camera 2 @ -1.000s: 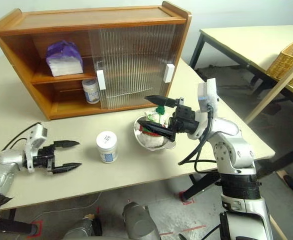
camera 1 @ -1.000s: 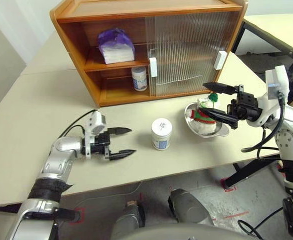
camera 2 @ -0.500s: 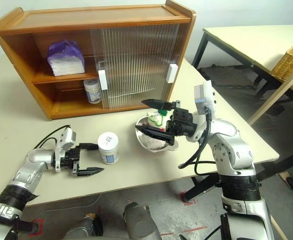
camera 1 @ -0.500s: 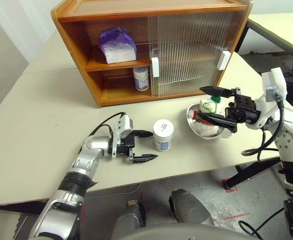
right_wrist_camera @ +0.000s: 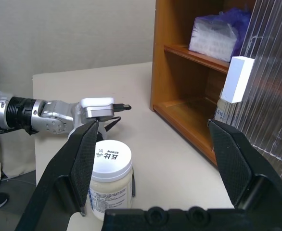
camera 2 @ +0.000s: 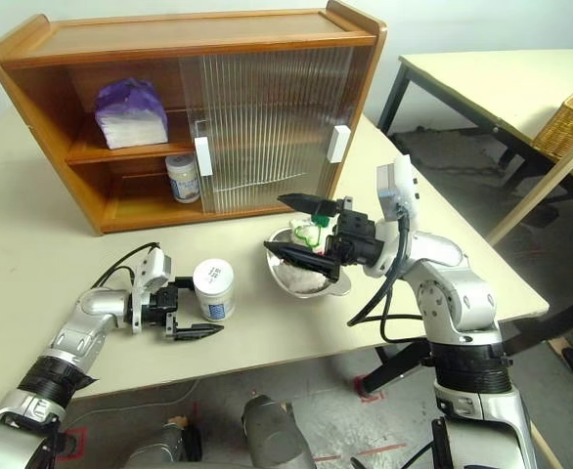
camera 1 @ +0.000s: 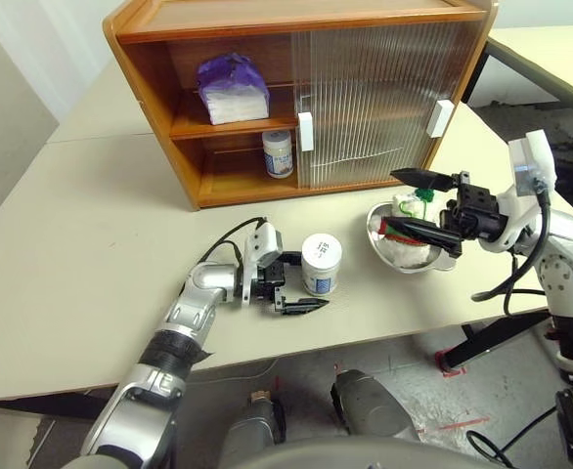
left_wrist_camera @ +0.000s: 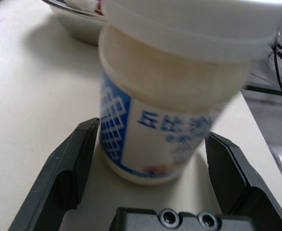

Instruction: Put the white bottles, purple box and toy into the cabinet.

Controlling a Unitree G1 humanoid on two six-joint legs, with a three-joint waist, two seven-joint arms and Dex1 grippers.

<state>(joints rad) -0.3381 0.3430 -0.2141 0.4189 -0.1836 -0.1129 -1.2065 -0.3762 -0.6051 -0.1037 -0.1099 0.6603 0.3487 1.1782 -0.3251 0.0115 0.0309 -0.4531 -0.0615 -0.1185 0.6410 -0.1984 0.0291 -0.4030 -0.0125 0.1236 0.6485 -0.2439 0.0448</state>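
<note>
Two squat white plastic jars are showing: one [camera 1: 277, 153] sitting on the orange-brown wooden cabinet's [camera 1: 218, 186] lower level, the other [camera 1: 321, 263] standing on the pale counter [camera 1: 71, 254] between the left gripper's [camera 1: 299, 282] wide-open jaws. One purple-and-white wrapped pack [camera 1: 231, 88] is lying on the shelf, and one fluffy white toy [camera 1: 404, 220] is resting in a steel bowl [camera 1: 389, 256] beneath the right gripper [camera 1: 404, 202], its jaws gaping wide.

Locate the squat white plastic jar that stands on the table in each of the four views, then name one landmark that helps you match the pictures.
Left eye view: squat white plastic jar, table centre, between the left pincer's fingers.
Right eye view: same jar, left of the shallow steel bowl.
Left wrist view: jar close up, middle, upright.
Right wrist view: jar near the lower edge.
Shared landmark: the orange-brown wooden cabinet behind it, except in the left wrist view.
</note>
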